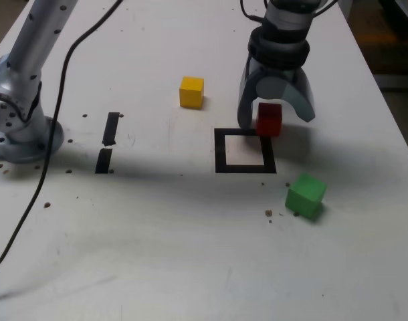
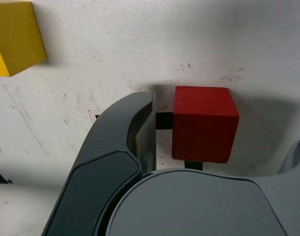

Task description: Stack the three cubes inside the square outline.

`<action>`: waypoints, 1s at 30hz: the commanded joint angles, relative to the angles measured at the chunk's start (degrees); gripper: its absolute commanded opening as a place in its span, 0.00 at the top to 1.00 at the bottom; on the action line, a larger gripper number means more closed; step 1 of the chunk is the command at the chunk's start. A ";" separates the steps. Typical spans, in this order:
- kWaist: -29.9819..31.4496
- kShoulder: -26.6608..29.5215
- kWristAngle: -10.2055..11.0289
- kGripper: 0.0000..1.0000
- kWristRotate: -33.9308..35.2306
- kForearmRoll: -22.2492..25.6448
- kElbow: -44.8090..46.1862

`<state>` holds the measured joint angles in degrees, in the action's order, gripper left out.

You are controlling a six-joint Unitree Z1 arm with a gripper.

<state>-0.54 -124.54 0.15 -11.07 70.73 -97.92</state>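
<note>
The red cube (image 1: pixel 269 119) (image 2: pixel 204 124) sits on the table at the far right corner of the square outline (image 1: pixel 220 152), partly over its tape edge. My gripper (image 1: pixel 276 119) (image 2: pixel 224 128) hangs straight down over it, open, one finger on each side of the cube with gaps showing. The yellow cube (image 1: pixel 191 91) (image 2: pixel 15 37) rests farther back, to the exterior view's left of the gripper. The green cube (image 1: pixel 306 195) lies in front of the outline, toward the exterior view's right, turned at an angle.
Two short black strips (image 1: pixel 108 142) lie on the white table at the exterior view's left. The arm's base (image 1: pixel 20 120) and a black cable (image 1: pixel 53 127) stand at the far left. The table's right edge (image 1: pixel 391 114) is close to the gripper.
</note>
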 commanded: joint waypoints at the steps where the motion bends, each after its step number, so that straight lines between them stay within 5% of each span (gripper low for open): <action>1: -0.37 -0.32 -0.35 0.06 -0.17 -0.06 0.09; 16: -1.68 -0.14 -3.07 0.67 -0.60 -2.57 2.09; 22: -1.31 0.58 -3.55 0.80 -1.38 -4.09 2.50; 30: 0.55 6.17 -1.85 0.83 1.92 -3.16 5.49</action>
<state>-0.29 -119.67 -2.00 -9.75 67.35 -92.86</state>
